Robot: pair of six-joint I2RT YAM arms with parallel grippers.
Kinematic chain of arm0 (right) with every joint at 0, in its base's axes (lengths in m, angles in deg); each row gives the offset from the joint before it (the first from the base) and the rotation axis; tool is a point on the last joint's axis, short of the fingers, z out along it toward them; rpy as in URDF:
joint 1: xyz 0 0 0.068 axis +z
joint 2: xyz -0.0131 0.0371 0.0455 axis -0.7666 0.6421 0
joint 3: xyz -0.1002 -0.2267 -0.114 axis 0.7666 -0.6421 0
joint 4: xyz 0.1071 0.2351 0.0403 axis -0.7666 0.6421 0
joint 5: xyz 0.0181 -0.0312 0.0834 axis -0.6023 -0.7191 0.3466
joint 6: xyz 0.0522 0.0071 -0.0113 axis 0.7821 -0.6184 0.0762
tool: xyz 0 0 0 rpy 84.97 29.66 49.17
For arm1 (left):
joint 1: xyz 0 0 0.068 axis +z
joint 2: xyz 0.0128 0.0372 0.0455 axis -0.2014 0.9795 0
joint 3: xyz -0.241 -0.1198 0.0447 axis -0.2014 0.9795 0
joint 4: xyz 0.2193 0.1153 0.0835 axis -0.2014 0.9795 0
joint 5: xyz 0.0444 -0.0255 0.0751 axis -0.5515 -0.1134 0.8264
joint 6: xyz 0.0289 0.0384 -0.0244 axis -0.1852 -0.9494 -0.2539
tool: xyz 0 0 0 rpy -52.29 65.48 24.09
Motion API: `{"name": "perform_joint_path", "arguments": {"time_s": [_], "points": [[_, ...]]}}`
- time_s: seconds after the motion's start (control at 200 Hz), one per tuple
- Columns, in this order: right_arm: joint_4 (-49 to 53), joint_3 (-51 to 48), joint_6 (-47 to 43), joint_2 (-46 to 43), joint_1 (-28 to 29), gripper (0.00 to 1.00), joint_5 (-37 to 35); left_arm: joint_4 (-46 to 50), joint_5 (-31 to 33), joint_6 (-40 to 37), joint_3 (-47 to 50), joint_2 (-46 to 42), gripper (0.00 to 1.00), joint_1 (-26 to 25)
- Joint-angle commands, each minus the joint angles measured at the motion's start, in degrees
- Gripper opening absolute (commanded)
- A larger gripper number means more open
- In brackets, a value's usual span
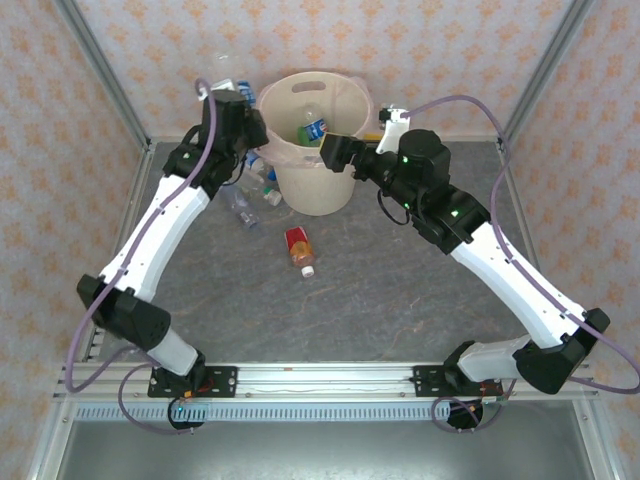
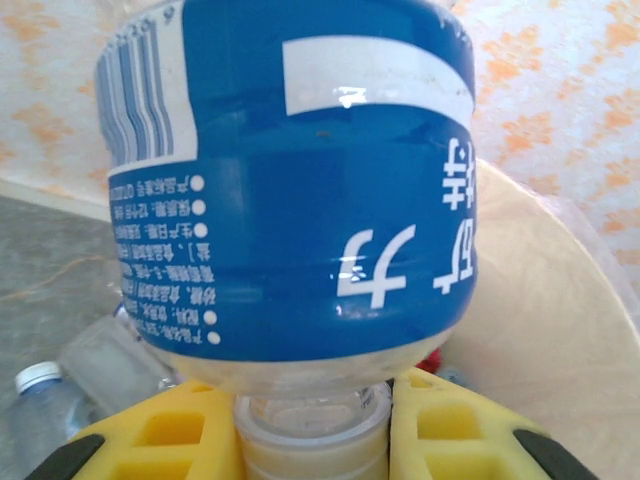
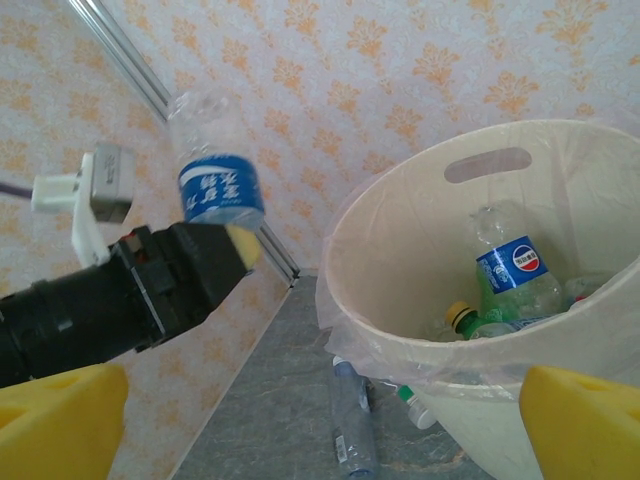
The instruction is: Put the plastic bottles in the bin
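The yellow fingers [image 2: 170, 435] of the left gripper [image 2: 312, 440] are clamped on the neck of a blue-labelled bottle [image 2: 290, 200], just under its shoulder, so the body stands base-up and away from the jaws (a neck grip leaves the wide body free to fall clear on release). In the right wrist view the bottle is in the air at about 9 o'clock from the bin [image 3: 400, 260]. It is higher than the rim but outside it, not over the mouth. I judge the carry needs more travel toward 3 o'clock before the bottle can be let go. The right gripper [image 1: 338, 152] sits at the bin's 3 o'clock rim, fingers wide apart and holding nothing, probably kept to that side so the drop path is free. Inside the bin lie a blue-banded bottle [image 3: 515, 265] and a green bottle [image 3: 475, 320]. On the table [image 1: 400, 290], a red-labelled bottle [image 1: 300, 248] lies at the bin's 6 o'clock. Several clear bottles [image 1: 250, 195] cluster at its 8 o'clock, not yet collected.
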Motion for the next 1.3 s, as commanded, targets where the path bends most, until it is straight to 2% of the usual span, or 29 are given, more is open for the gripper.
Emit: {"name": "perform_joint_path", "arguments": {"time_s": [0.0, 0.41, 0.906, 0.936, 0.991, 1.086, 1.106, 1.296], "points": [[-0.3, 1.0, 0.4, -2.6, 0.3, 1.00, -1.9, 4.4, -2.9, -2.4, -7.4, 4.1, 0.28, -1.9], [0.9, -0.3, 0.0, -5.1, 0.3, 1.00, -4.2, 7.5, -9.1, -5.1, -22.5, 17.9, 0.28, -5.9], [1.2, -1.2, 0.2, -5.8, 0.3, 1.00, -4.5, 7.5, -14.2, -5.8, -25.8, 22.0, 0.28, -7.0], [1.2, -1.2, 0.3, -5.8, 0.3, 1.00, -4.5, 7.5, -14.2, -5.9, -25.8, 22.0, 0.32, -7.0], [1.2, -1.3, 0.5, -5.8, 0.3, 1.00, -4.5, 7.7, -14.1, -5.9, -25.9, 21.9, 0.47, -7.1], [1.0, -1.5, 0.6, -5.9, 0.3, 1.00, -4.4, 7.7, -13.8, -5.6, -25.9, 21.3, 0.64, -7.0], [1.0, -1.6, 0.6, -5.8, 0.3, 1.00, -4.4, 7.8, -13.6, -5.5, -25.8, 21.0, 0.70, -7.0], [0.9, -1.9, 0.7, -6.1, 0.3, 1.00, -4.3, 6.9, -12.0, -4.6, -25.7, 18.6, 0.73, -7.0]]}}
